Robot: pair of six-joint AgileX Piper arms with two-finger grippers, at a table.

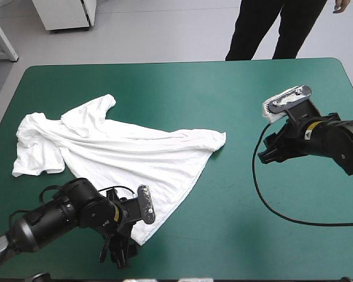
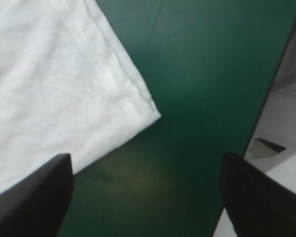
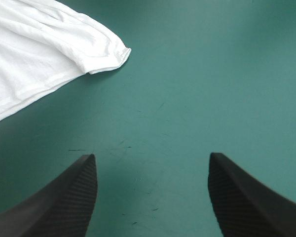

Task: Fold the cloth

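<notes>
**Nothing folded yet: T-shirt (image 1: 117,150) loosely spread, both grippers empty.**
The T-shirt lies rumpled on the teal-green cover (image 1: 223,235), from 9 o'clock toward centre. Your left gripper (image 2: 145,158) hangs spread wide by the hem corner at 7 o'clock. Your right gripper (image 3: 151,155) is also spread, at 3 o'clock, short of the other corner. Every fold remains for you.

Plain white T-shirt (image 1: 123,153), plain teal-green table cover (image 1: 235,94), black finely textured fingers (image 3: 64,202)

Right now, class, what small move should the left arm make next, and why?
Probably ease the left claw forward onto the near corner of the T-shirt and shut it: the claw stands open, and that corner lies just ahead of it, ungrasped.
</notes>
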